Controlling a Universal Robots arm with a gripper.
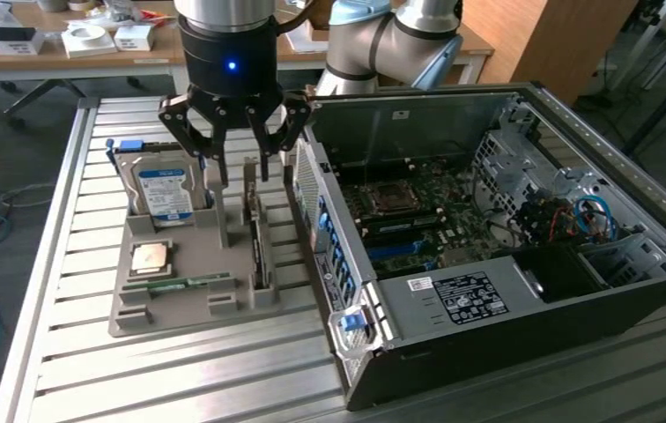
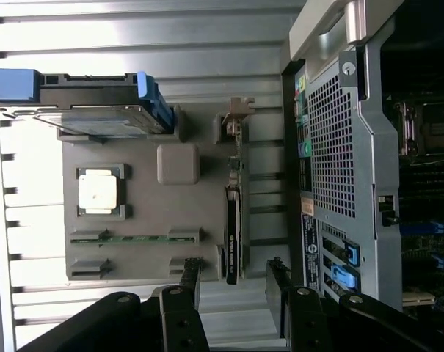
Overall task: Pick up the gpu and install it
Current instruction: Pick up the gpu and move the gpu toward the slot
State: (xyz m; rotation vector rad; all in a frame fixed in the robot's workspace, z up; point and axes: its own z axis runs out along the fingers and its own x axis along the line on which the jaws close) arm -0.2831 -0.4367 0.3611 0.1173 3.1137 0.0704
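Slots in the grey holder [image 1: 198, 256] keep the gpu [image 1: 260, 251] upright on edge at its three o'clock side in the exterior view — top edge free for gripping. The pincer [image 1: 239, 169] hangs above it, spread wide enough to straddle the board.

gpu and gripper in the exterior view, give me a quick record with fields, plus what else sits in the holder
gpu: standing on edge in a slot of the grey holder, not yet lifted
gripper: open, above the gpu, jaws to either side of its line
also in holder: hard drive upright, cpu flat, memory stick on edge
computer case: side open, beside the holder on the exterior view's right
install: not done
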